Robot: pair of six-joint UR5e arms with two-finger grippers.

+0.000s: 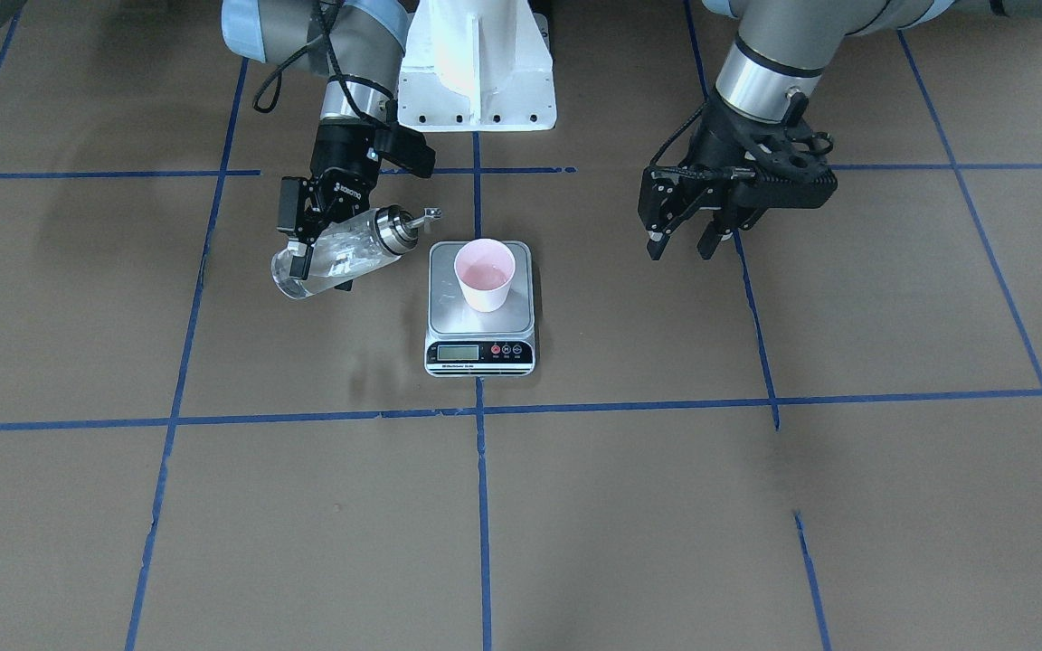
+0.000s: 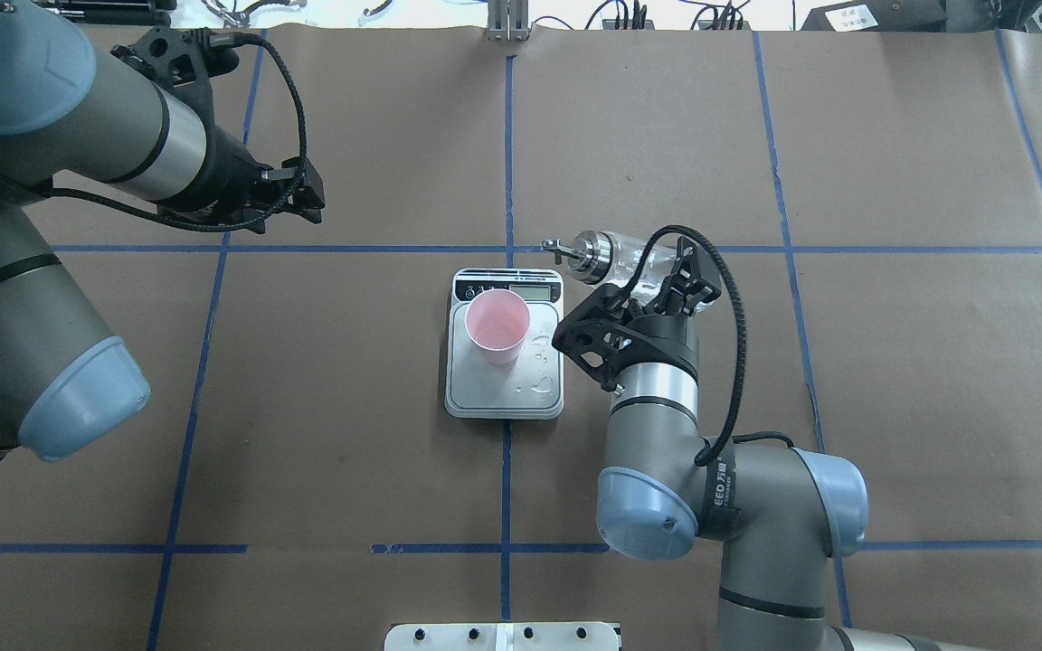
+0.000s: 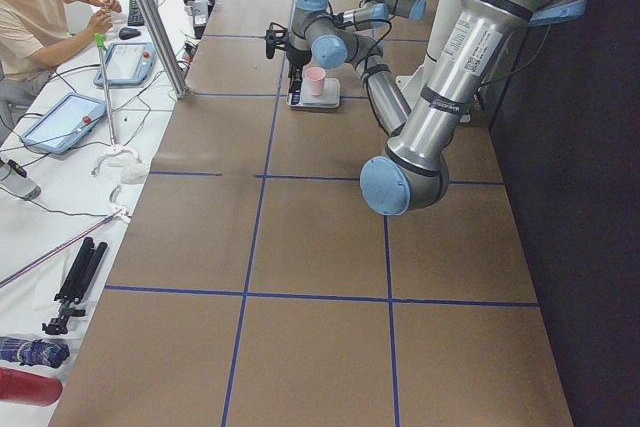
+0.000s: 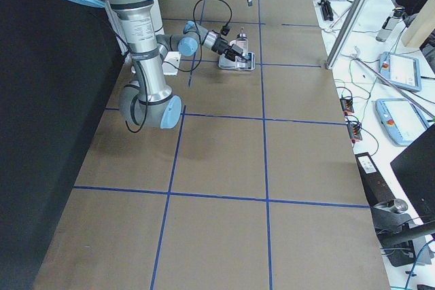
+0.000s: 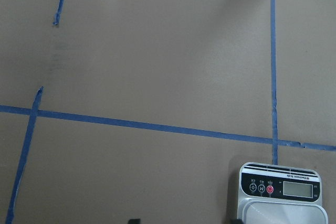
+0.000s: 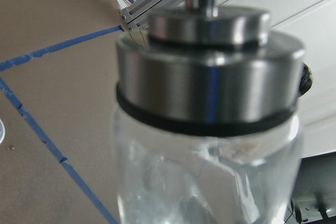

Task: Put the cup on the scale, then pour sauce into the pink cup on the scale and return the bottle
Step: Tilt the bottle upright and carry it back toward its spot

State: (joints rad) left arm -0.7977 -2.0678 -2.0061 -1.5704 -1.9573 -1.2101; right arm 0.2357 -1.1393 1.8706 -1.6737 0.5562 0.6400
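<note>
Counted: one bottle (image 1: pixel 365 244), one cup (image 1: pixel 485 274), one scale (image 1: pixel 449 312), two grippers.

Noted right gripper (image 1: pixel 322 269) clenched across the bottle's glass body, below the silver collar. Held clear of the counter (image 1: pixel 666 506), tilted nearly level, spout aimed toward the cup but short of its rim.

Found the cup upright about mid-platform on the scale.

Noted left gripper (image 1: pixel 682 251) released, empty, well apart on the scale's other side.

Judged the bottle stiff, smooth, breakable and likely slippery, with clear sauce (image 1: pixel 317 271) shifting the weight as it tips. Best held mid-body as now, never by the spout. Judged the cup light and easily knocked over. Best kept untouched while pouring.
</note>
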